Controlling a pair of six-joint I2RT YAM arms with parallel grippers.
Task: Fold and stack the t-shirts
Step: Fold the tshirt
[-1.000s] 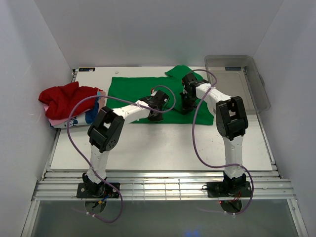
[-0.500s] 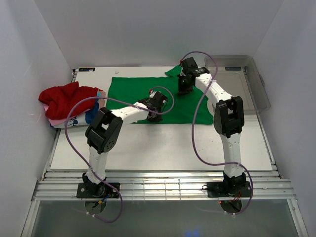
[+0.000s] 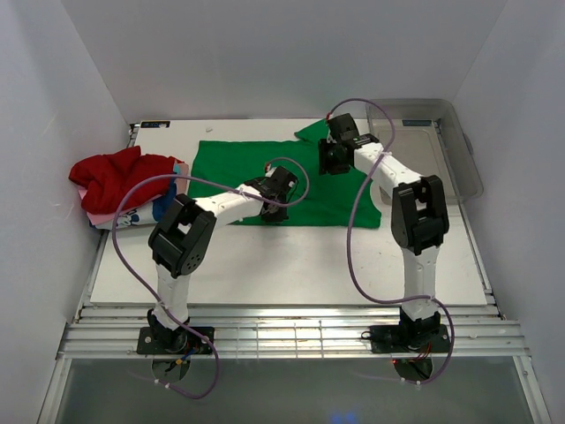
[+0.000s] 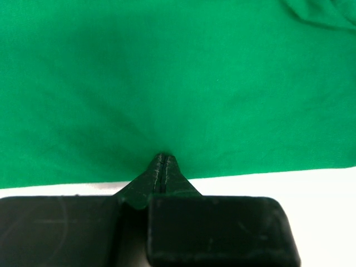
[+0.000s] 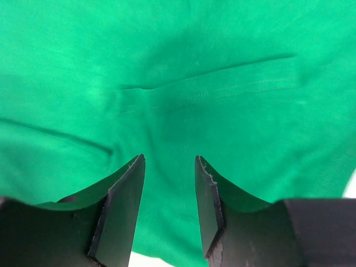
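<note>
**Green shirt flat on the desk, right pincer open above it**

Green shirt (image 3: 229, 163) is what you have spread out in the middle of the desk (image 3: 291, 256), lying flat with its long side running left to right. One sleeve (image 3: 316, 131) sticks out at the far right corner.

Your left pincer (image 4: 162, 162) sits at the near hem of that shirt, a little right of its middle. Its jaws are pressed together with no gap, and the tips meet right where the cloth ends and the white desk begins. You cannot tell from the wrist view whether any cloth is pinched between them.

Your right pincer (image 5: 169, 159) is over the far right part of the same shirt, close to the sleeve. Its jaws stand apart, and the two dark fingers (image 5: 119, 206) hold nothing; only green cloth shows in the gap. A stitched seam (image 5: 222, 83) crosses the cloth just ahead of them, with a few soft creases around it.

Well apart from the green shirt, at the desk's left edge, your red shirt (image 3: 115, 177) lies crumpled in a heap. It rests on top of the printed shirt (image 3: 146, 212), whose pink, white and blue cloth peeks out below it.

At the far right corner stands the clear bin (image 3: 459, 132), just beyond the right arm.
</note>
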